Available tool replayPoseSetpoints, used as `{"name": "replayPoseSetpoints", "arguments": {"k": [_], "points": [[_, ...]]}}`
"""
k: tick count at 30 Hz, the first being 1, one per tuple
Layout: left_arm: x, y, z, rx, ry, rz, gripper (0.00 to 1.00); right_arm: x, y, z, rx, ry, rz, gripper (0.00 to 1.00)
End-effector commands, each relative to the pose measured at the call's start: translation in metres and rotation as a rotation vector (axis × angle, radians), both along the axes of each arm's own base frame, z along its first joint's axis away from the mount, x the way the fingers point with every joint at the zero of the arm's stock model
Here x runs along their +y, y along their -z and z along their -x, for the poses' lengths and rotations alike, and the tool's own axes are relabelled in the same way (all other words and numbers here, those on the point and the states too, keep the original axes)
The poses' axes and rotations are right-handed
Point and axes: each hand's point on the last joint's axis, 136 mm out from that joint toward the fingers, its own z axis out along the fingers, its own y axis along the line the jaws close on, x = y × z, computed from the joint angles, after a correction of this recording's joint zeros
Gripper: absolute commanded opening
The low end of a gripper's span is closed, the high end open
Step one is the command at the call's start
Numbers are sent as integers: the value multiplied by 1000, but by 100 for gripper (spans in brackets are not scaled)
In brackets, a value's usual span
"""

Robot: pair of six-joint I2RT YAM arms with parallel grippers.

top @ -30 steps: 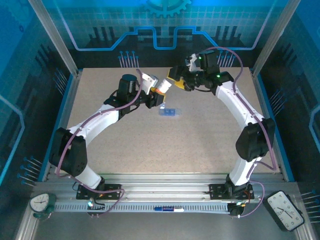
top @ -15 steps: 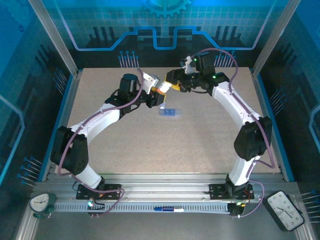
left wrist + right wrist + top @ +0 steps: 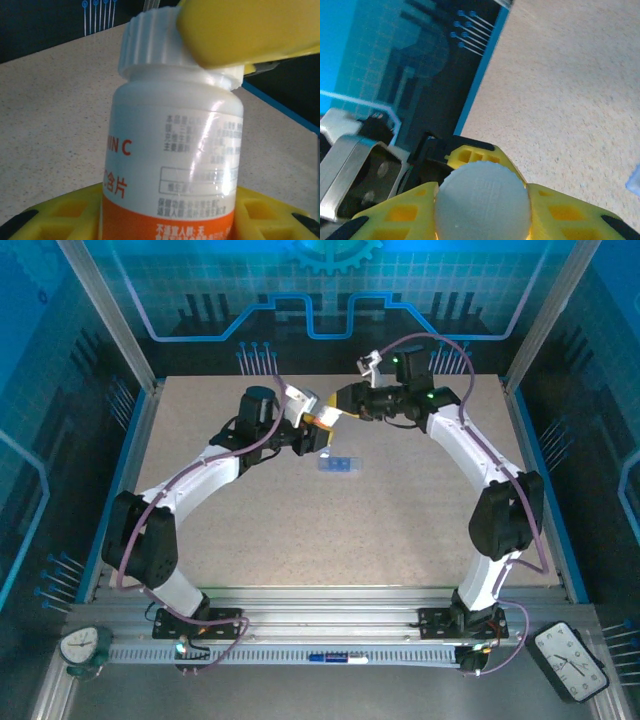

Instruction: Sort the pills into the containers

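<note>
One small see-through blue pill box (image 3: 338, 464), flat on the speckled tan table (image 3: 400, 530), a little past the middle, touching neither arm (image 3: 470, 455). Compartments in a row, visible from above. Just behind it and a bit to the left, up off the table, a white and orange pill bottle (image 3: 314, 421), cap end pointing toward the right arm. Orange letters "MIN C" on the label in the left wrist view. Gripped low on its body by the left gripper (image 3: 306, 432), yellow fingers (image 3: 280, 207) clamped on both sides. White ridged cap (image 3: 150, 40) on the bottle's neck, pinched tight by the right gripper (image 3: 338, 410), one yellow finger on each side of it. Both arms bent inward from the near edge, meeting at the bottle. Blue walls (image 3: 430, 280) on three sides of the table.
</note>
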Motion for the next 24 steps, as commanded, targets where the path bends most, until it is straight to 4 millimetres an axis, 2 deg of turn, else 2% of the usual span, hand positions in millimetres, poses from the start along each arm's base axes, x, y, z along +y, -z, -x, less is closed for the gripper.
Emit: {"name": "replayPoseSetpoints", "arguments": {"k": [1,3,5,7,12,16,19,24], "points": [[-14,-48,5,-73,82,122,0,1,-10,4,-105,-97,-74,38],[-12,-47,3,-79,66,113,0,1,-18,4,-114,-90,-85,48],[-9,-44,2,-91,55,90,0,-4,-25,2,-111,-60,-90,66],[-7,-39,0,-95,36,57,0,-12,-32,-2,-98,-8,-99,76],[0,-30,-5,-151,-23,-38,0,-34,-35,-15,-7,168,-117,78],[3,-25,-7,-206,-53,-118,0,-47,-24,-24,119,316,-110,77],[5,-22,-8,-223,-61,-146,0,-45,-23,-25,164,356,-99,77],[4,-19,-9,-223,-62,-154,0,-30,-23,-20,186,324,-43,78]]}}
